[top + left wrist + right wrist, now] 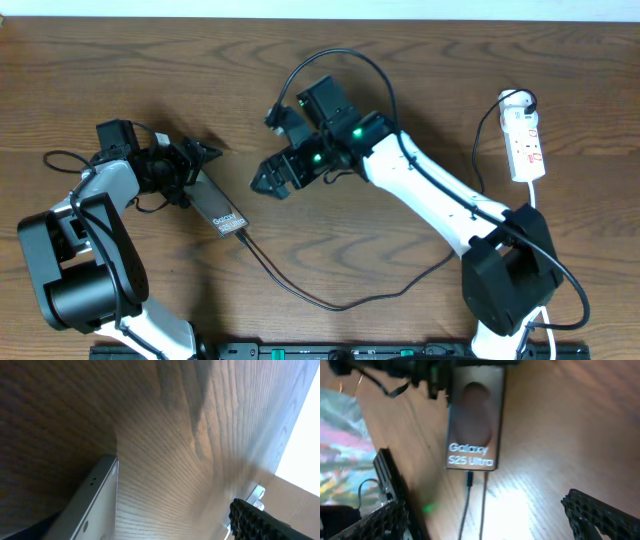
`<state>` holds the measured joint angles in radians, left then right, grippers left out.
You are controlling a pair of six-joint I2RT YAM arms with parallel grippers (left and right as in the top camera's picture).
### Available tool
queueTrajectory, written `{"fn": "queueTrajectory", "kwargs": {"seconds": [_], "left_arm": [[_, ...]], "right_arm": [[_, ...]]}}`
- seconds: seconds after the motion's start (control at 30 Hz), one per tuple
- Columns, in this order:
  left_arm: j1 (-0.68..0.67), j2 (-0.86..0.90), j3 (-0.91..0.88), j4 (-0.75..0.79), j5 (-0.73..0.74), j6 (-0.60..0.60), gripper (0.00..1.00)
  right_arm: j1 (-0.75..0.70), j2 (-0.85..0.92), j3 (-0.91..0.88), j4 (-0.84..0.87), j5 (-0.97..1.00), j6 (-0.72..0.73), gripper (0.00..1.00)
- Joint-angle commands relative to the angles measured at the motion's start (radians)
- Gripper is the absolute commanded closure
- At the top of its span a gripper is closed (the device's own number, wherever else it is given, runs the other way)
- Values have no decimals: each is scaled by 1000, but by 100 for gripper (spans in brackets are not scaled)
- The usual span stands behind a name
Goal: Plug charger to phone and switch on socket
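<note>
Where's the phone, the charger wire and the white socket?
phone [474, 425]: right wrist view, middle of its flat face.
charger [340, 308]: overhead view, low bend of the cable.
socket [526, 145]: overhead view, middle of the white strip.

Overhead, lower left of frame: left arm [105, 190] has white shell links, bulky black joint housings and a black block near the wrist. A thin black lead [55, 158] loops off it toward the left edge. The left gripper [197, 172] is all black and angular.

Right half of frame: right arm [440, 195] has long white links and a black base joint. Its black wrist cluster carries two small green lights [355, 131]. A black cable [345, 55] arcs over the wrist at upper centre. The right gripper [262, 183] is black.

Wrist views: finger pads [600, 515] are black with a fine raised grid. The left arm's pad [255, 521] has the same texture.
</note>
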<state>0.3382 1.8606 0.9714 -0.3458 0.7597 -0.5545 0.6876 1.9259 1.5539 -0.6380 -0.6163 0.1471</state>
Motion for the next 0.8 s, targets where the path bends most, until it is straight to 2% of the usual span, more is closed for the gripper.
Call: {"fn": "queueTrajectory", "kwargs": {"seconds": [0.0, 0.37, 0.6, 0.67, 0.77], "left_arm": [[18, 127, -101, -65, -410, -27, 11], [18, 127, -101, -45, -385, -18, 11], [18, 126, -101, 37, -259, 32, 10], [18, 127, -101, 62, -195, 85, 5], [18, 127, -101, 87, -116, 137, 4]], "right_arm": [[37, -10, 11, 2, -29, -56, 1], [58, -10, 6, 10, -54, -95, 1], [93, -2, -6, 13, -63, -149, 1], [98, 5, -6, 23, -64, -149, 1], [99, 9, -6, 24, -64, -157, 1]]}}
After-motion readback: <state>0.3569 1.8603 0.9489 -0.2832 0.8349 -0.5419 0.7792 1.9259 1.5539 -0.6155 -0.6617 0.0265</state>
